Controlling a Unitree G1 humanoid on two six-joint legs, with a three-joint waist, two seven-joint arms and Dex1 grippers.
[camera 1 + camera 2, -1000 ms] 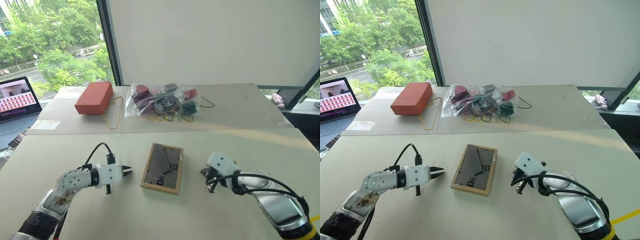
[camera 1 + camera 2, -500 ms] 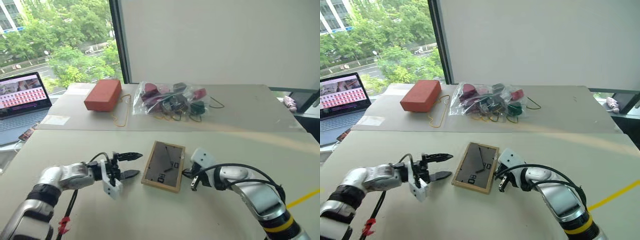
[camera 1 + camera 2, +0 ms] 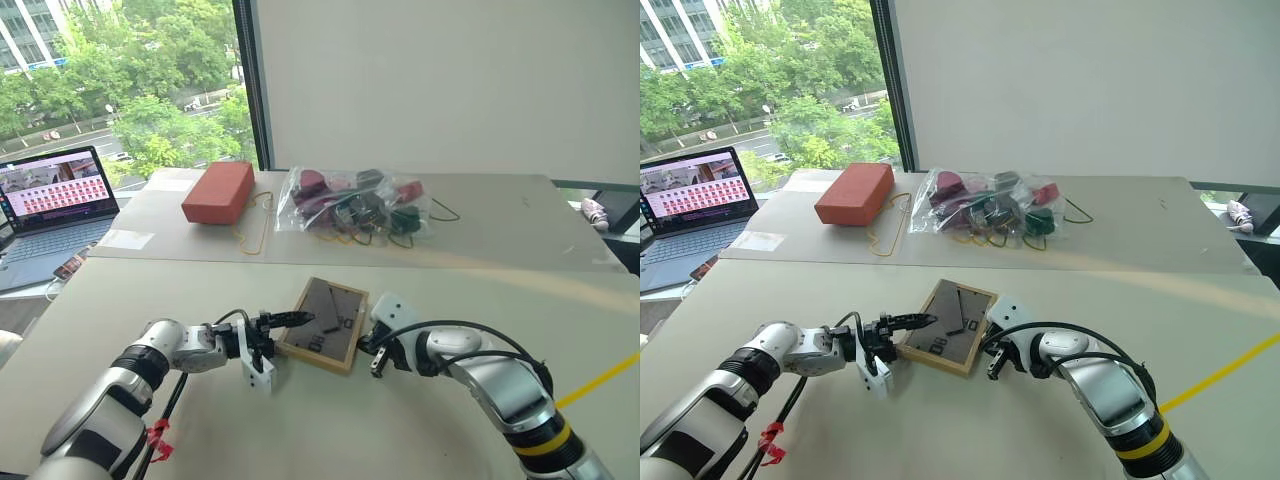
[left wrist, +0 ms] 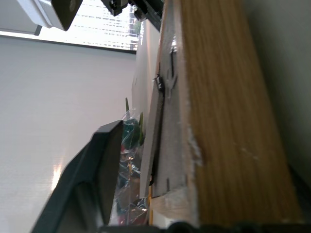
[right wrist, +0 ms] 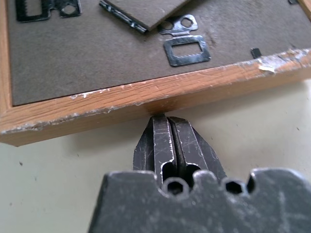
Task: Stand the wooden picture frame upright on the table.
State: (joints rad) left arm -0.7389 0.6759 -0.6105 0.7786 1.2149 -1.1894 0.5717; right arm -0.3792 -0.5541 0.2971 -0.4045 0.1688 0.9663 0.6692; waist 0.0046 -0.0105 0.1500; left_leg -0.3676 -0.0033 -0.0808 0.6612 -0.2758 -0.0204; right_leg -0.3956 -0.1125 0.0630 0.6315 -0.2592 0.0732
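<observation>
The wooden picture frame (image 3: pixel 325 335) lies back-up on the table (image 3: pixel 450 430), its dark grey panel and fold-out stand showing. My left gripper (image 3: pixel 298 330) points sideways at the frame's left edge, open, with one finger over the back panel and the other under the rim. In the left wrist view the light-wood edge (image 4: pixel 218 121) sits between the fingers (image 4: pixel 97 179), with a gap on the panel side. My right gripper (image 3: pixel 370 350) is shut. Its joined tips (image 5: pixel 167 119) touch the frame's right wooden edge (image 5: pixel 146 97).
On the far table stand a red brick-like block (image 3: pixel 218 192) and a clear plastic bag (image 3: pixel 355 205) of small dark items, with a yellow cord (image 3: pixel 250 235) between them. An open laptop (image 3: pixel 55 190) is at the far left. A yellow line (image 3: pixel 600 380) shows at the right.
The head camera has shifted. My left gripper rolled, opened and moved right until its fingers straddle the frame's left edge. My shut right gripper moved left up against the frame's right edge.
</observation>
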